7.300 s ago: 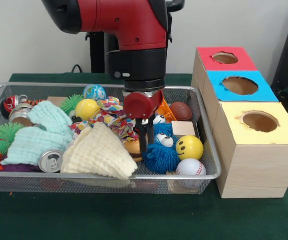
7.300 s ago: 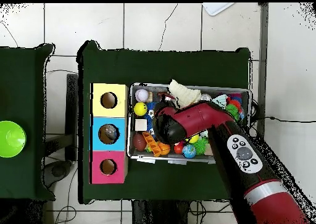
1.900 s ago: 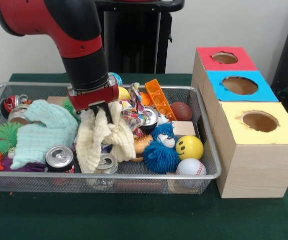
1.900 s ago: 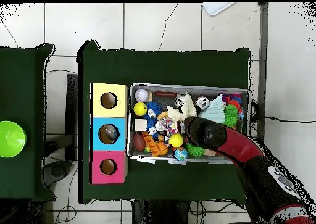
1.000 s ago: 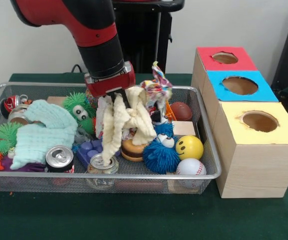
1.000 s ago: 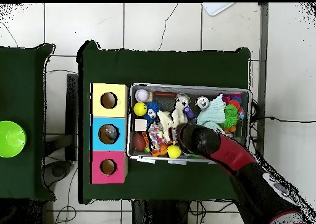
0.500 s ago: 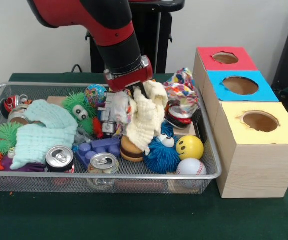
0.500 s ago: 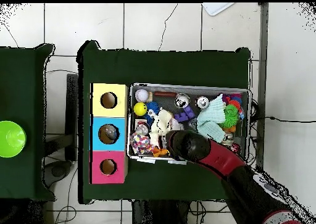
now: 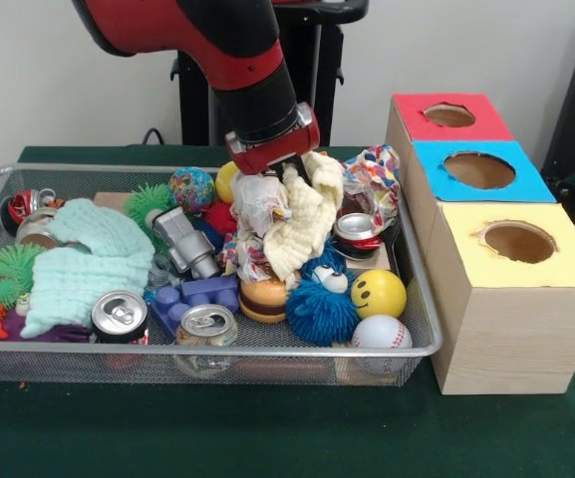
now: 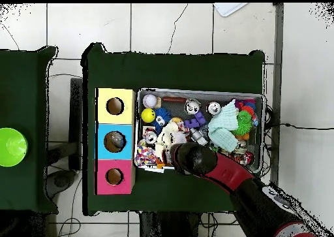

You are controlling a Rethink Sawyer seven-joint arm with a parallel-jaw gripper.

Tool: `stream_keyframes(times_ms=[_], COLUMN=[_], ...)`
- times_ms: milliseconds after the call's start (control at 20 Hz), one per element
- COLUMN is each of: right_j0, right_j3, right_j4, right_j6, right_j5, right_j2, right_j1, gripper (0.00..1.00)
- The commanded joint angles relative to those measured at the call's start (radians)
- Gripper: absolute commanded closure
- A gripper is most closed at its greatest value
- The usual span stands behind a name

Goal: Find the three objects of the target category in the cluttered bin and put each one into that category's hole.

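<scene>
The wire mesh bin is packed with toys, cloths and cans; it also shows in the overhead view. My gripper is over the bin's far right part, shut on a cream cloth that hangs from it above the pile. In the overhead view the arm covers the gripper and the cloth shows beside it. A grey crumpled thing lies left of the cloth; I cannot tell whether it is a bottle. No clear bottle with a blue label shows plainly.
Three boxes with holes stand right of the bin: red, blue, yellow. Silver cans, a mint cloth, a patterned cloth, a blue fuzzy toy and balls fill the bin.
My gripper has carried the cream cloth rightward and toward the bin's far side. The patterned cloth has shifted to the right end. The grey crumpled thing now lies uncovered.
</scene>
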Motion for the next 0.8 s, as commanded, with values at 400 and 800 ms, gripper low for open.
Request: stream_keyframes(times_ms=[400, 800], right_j0=[0.043, 0.044], right_j3=[0.128, 0.176], right_j4=[0.007, 0.065], right_j6=[0.187, 0.219], right_j5=[0.02, 0.033], right_j2=[0.043, 0.077], right_j1=[0.038, -0.003], gripper=[1.0, 1.0])
